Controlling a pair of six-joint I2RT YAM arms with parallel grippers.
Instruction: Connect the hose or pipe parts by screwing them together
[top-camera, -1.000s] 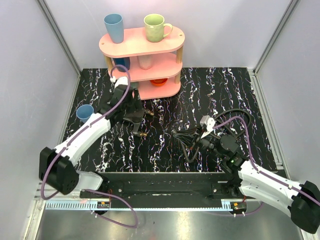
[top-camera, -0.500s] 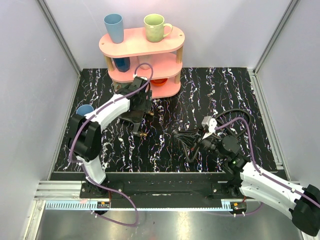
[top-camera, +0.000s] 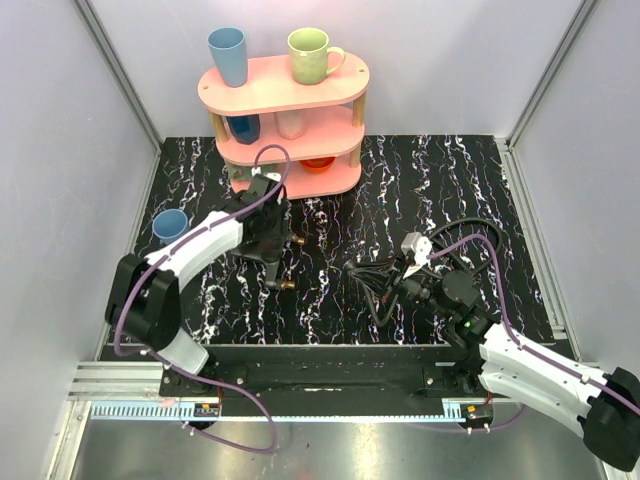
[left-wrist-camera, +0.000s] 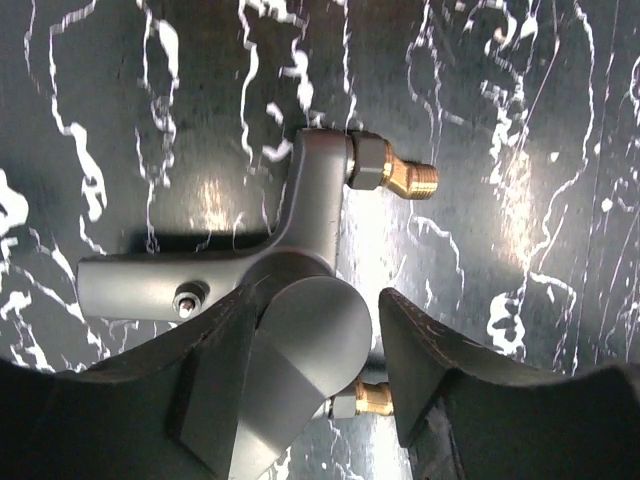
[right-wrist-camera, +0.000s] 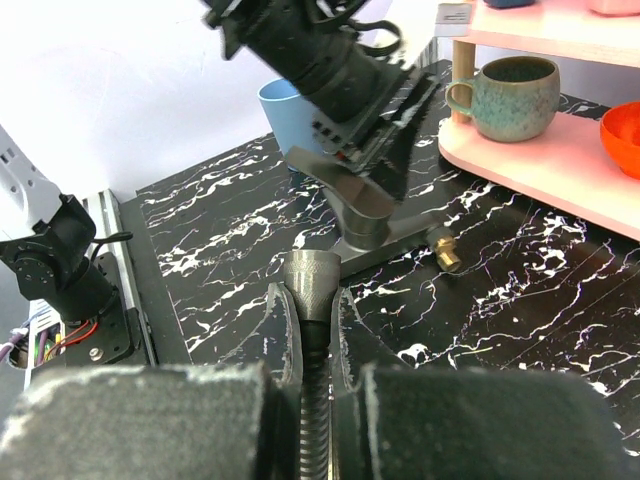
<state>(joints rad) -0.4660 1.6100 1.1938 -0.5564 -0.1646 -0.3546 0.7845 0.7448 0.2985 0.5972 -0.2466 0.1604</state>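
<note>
1. my left claw (left-wrist-camera: 320, 305) stands open astride the grey nozzle piece (left-wrist-camera: 312, 200) lying on the worktop (left-wrist-camera: 520, 150) (gap at one finger).
2. my right claw (right-wrist-camera: 310, 298) pinches the hose (right-wrist-camera: 312, 268) end, well apart from the nozzle piece.
3. pink shelf (top-camera: 330, 180) just behind; blue cup (top-camera: 169, 224) left.

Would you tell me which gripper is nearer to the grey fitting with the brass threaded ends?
Left. The left gripper sits over the grey fitting, jaws open either side of it; the right gripper is apart to its right, shut on the hose end.
</note>
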